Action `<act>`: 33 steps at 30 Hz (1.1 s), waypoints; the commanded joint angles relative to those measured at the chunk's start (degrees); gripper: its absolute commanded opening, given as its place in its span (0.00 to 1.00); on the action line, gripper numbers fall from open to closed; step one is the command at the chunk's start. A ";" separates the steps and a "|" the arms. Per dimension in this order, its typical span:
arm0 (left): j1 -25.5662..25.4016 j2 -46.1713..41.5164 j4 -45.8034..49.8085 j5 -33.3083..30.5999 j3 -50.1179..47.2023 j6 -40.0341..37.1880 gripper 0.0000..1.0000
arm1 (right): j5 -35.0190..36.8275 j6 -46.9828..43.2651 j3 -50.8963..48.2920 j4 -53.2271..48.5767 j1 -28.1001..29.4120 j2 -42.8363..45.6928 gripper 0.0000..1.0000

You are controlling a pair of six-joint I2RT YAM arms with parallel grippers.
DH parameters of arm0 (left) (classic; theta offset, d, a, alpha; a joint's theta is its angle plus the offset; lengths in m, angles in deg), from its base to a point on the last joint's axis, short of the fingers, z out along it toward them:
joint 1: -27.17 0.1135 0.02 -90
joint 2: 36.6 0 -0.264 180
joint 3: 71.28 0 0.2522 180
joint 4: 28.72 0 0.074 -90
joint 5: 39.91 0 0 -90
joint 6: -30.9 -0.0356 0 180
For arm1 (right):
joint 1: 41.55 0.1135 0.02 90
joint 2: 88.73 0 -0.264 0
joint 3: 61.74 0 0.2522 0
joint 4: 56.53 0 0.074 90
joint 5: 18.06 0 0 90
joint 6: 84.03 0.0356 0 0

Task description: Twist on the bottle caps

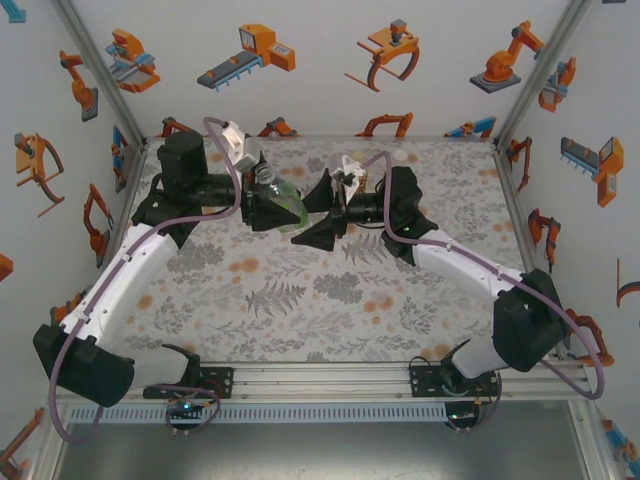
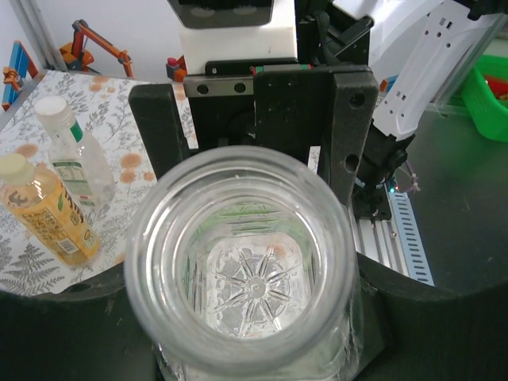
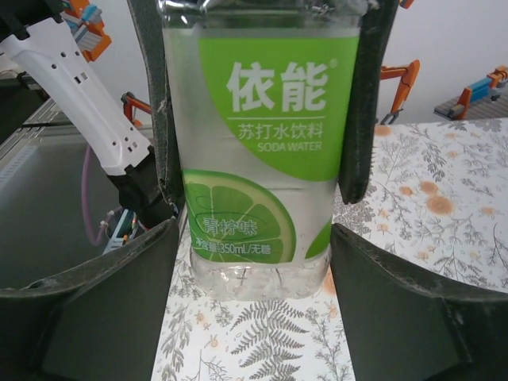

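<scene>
My left gripper [image 1: 272, 205] is shut on the green-labelled bottle [image 1: 286, 204]. In the left wrist view I look straight into its open, capless mouth [image 2: 238, 258]. In the right wrist view the bottle's label [image 3: 262, 135] sits between the left fingers [image 3: 155, 103]. My right gripper [image 3: 254, 317] stands open around its base without touching it. The amber-yellow bottle [image 2: 49, 213] has a pale yellow cap [image 2: 14, 167]. The colourless bottle [image 2: 75, 159] has a white cap [image 2: 51, 106]. Both stand on the table, left in the left wrist view. The green cap is out of view.
The flowered table cover [image 1: 300, 300] spreads in front of both grippers. Aluminium frame posts and printed walls [image 1: 320, 60] close in the back and sides. A green bin [image 2: 490, 99] sits beyond the table's near rail in the left wrist view.
</scene>
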 commanded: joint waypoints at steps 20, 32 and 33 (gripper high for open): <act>-1.65 4.17 -50.99 -4.65 -8.73 27.91 0.76 | 9.00 10.73 -0.47 25.19 0.27 -1.33 0.16; -2.82 13.13 -81.89 -7.20 -7.19 48.66 0.69 | 16.92 15.79 -1.51 39.28 0.27 -3.30 0.08; -2.98 13.19 -82.01 -7.33 -7.18 48.57 0.69 | 17.73 15.31 -1.91 39.22 0.27 -2.99 0.08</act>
